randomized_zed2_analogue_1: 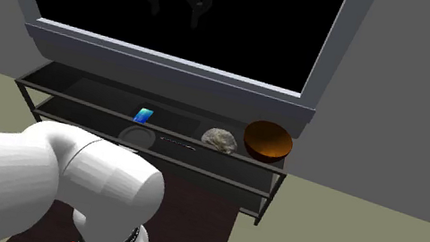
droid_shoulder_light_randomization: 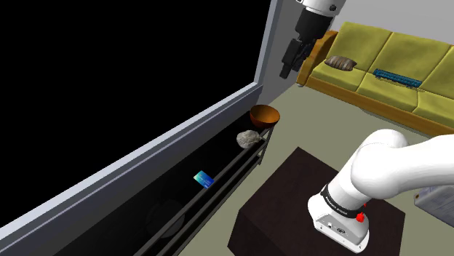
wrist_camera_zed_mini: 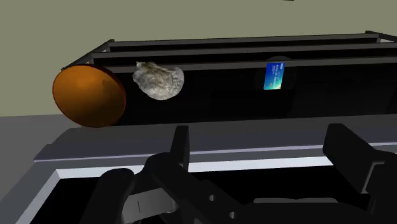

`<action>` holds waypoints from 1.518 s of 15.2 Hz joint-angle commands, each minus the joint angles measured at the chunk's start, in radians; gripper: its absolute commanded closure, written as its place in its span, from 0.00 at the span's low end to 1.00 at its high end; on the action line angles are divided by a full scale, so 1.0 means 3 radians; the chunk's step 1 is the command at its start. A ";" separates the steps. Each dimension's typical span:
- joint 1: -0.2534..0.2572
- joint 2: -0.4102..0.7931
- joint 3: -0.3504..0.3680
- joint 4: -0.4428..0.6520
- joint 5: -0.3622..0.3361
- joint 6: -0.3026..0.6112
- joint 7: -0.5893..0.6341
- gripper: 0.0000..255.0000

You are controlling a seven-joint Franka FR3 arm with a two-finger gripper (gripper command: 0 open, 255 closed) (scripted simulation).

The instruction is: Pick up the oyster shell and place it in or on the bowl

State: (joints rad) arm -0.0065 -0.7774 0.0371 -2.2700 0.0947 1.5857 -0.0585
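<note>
Early days here, nothing's grabbed yet. The gripper hangs high above the shelf, up in front of the black window area, fingers spread wide w/ nothing between 'em. The oyster shell, pale grey & lumpy, sits on the shelf's top level, just beside the bowl. Very close, maybe touching, can't tell. The bowl's orange-brown, at the shelf's end, and it's empty: no shell in it, nothing else either. A small blue card lies further along the same level, well apart from both. Done so far: zero, as I read it. Left to do: go down to the shell, pinch it, lift, shift over the bowl, let go. Looks like a short hop, since they're neighbours.
</note>
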 commanded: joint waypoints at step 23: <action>0.0014 0.1104 -0.2651 -0.0998 0.1308 0.1441 -0.2014 0.00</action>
State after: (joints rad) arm -0.0237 -0.4926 -0.7083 -2.5696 0.4437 2.0026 -0.6094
